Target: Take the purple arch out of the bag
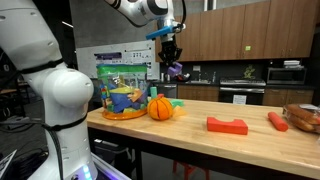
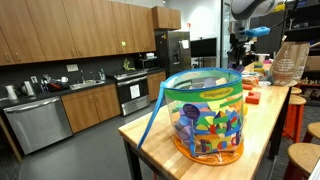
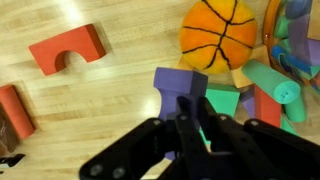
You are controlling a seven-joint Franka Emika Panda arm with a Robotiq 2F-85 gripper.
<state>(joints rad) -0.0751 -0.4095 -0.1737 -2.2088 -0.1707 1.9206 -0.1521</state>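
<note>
The purple arch [image 1: 177,70] hangs in the air above the wooden table, clamped between the fingers of my gripper [image 1: 172,58]. In the wrist view the arch [image 3: 178,84] sits between the black fingers of the gripper [image 3: 188,108], above the table beside the orange basketball [image 3: 218,32]. The bag [image 1: 122,90], clear with a green rim and orange base, stands at the table's end next to the basketball [image 1: 160,107]. It fills the foreground of an exterior view [image 2: 205,115], where the gripper [image 2: 238,48] is far behind it. The bag's edge shows in the wrist view [image 3: 292,28].
A flat red arch-like block [image 1: 227,125] [image 3: 68,50] and a red cylinder [image 1: 277,121] [image 3: 12,108] lie on the table. Green, teal and red loose blocks [image 3: 255,95] lie by the basketball. A brown paper bag [image 1: 304,116] stands at the table's end.
</note>
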